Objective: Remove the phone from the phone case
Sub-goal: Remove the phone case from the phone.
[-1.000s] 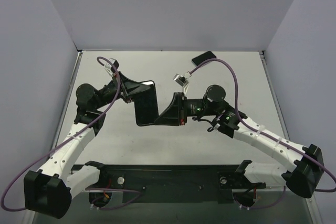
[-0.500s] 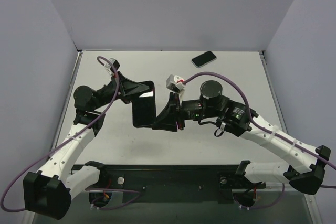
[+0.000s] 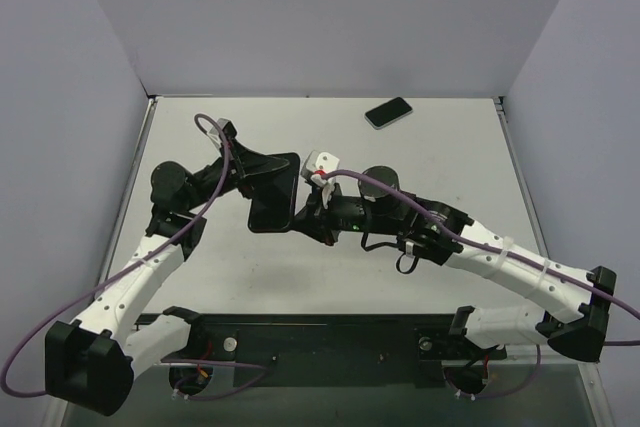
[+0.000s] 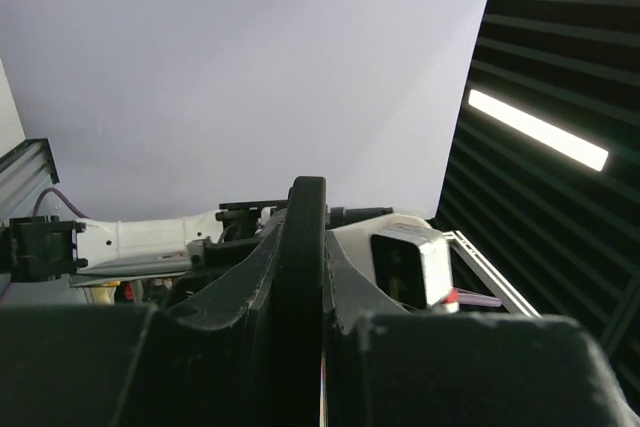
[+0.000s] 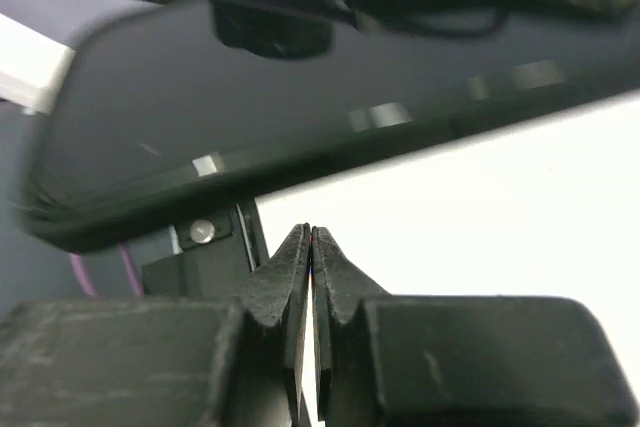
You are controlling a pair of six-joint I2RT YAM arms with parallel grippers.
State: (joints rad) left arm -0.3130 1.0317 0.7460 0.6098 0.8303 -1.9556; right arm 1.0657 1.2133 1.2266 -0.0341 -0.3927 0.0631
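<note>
The black phone case point(image 3: 274, 197) is a flat dark slab held off the table at centre left. My left gripper point(image 3: 266, 170) is shut on its upper edge. In the left wrist view the slab point(image 4: 305, 209) stands edge-on between the fingers of my left gripper point(image 4: 305, 247). Its glossy face point(image 5: 300, 97) fills the top of the right wrist view; I cannot tell phone from case there. My right gripper point(image 3: 304, 215) is shut and empty beside the slab's lower right edge. In its own view, my right gripper point(image 5: 311, 234) has its tips just below the slab.
A dark phone point(image 3: 388, 112) lies flat on the white table point(image 3: 450, 167) at the back, right of centre. Purple cables loop over both arms. A black rail point(image 3: 330, 342) runs along the near edge between the arm bases.
The left gripper has tilted the slab, so it looks shorter from above. The right gripper has rolled over and moved left and lower, staying close to the slab's lower right edge.
</note>
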